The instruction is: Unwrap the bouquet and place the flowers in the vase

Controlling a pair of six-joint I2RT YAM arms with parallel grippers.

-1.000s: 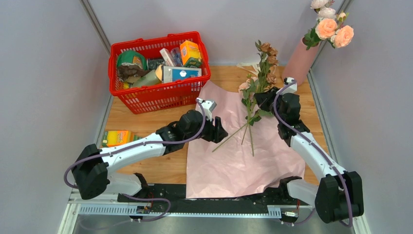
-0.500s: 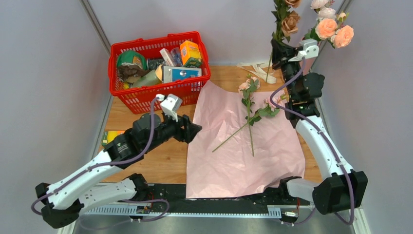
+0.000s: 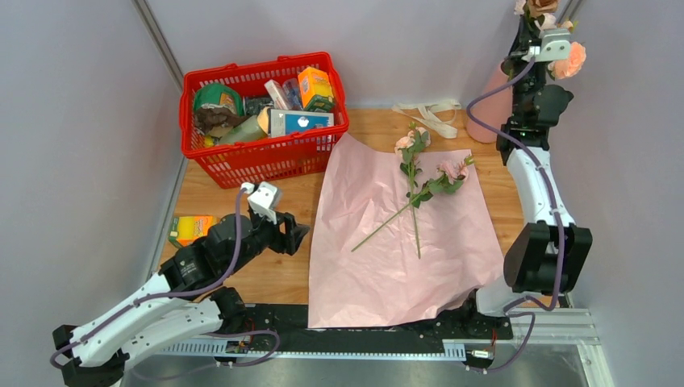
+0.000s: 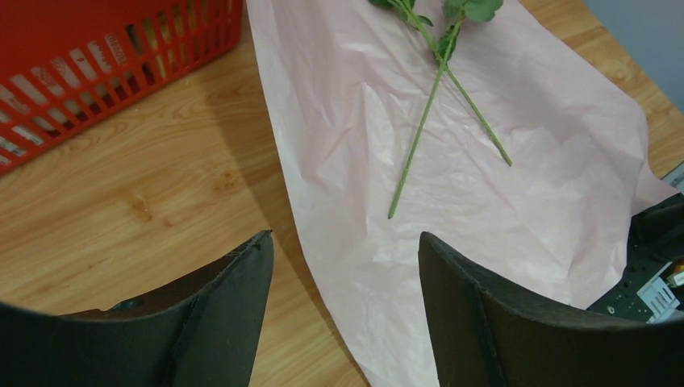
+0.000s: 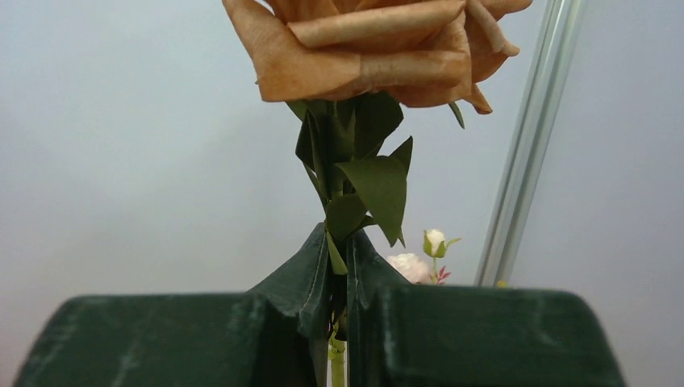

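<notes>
Rose (image 5: pixel 379 44), brownish-peach, is standing upright in the right jaws, which are pinching its green stem tight just under the leaves. From above, the right arm (image 3: pixel 532 169) is reaching high into the far right corner. The vase (image 3: pixel 490 93), a plain salmon-pink cylinder, is standing on the table (image 3: pixel 278 278) below and slightly left of those jaws. The stem's long axis is running roughly in line with the vase's own, so lowering it straight down looks like the move in hand. Peach blooms (image 3: pixel 571 58) are showing beside the raised wrist, above the vase. Two more flowers (image 3: pixel 414 181) are lying crossed on the open pink paper (image 3: pixel 403 274), stems pointing toward the near edge. The left jaws are hanging wide and empty over bare wood just left of the paper, nearer those flowers than the right arm is.
</notes>
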